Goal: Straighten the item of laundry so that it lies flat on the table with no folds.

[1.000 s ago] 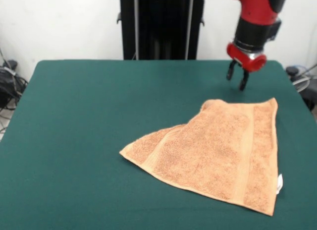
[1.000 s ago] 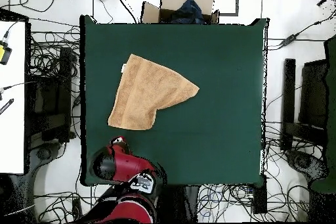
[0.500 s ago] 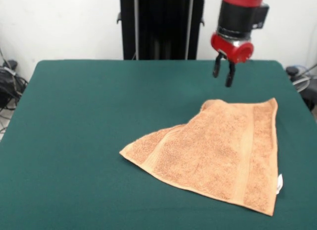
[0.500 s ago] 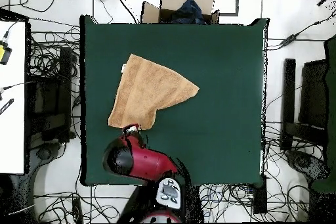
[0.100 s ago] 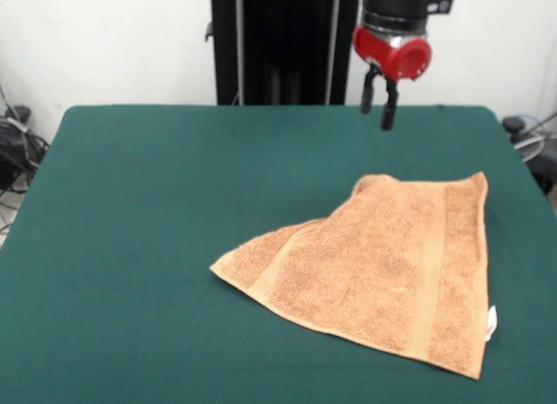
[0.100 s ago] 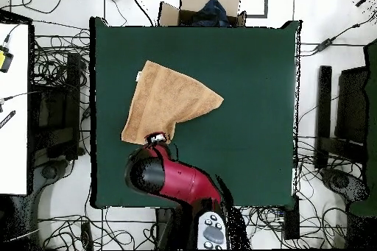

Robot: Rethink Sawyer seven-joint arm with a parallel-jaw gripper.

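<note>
Gripper [image 5: 377, 108] has risen and shifted toward 10 o'clock, jaws wide open, empty. Towel [image 5: 383, 269] unmoved, one corner folded under. Approach step; next, grasp the folded edge.

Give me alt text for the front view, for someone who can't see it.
An orange-tan hand towel, one corner folded so it looks triangular, lies on the right side of a dark green table. A red and black gripper hangs above the table beyond the towel, open, holding nothing.
</note>
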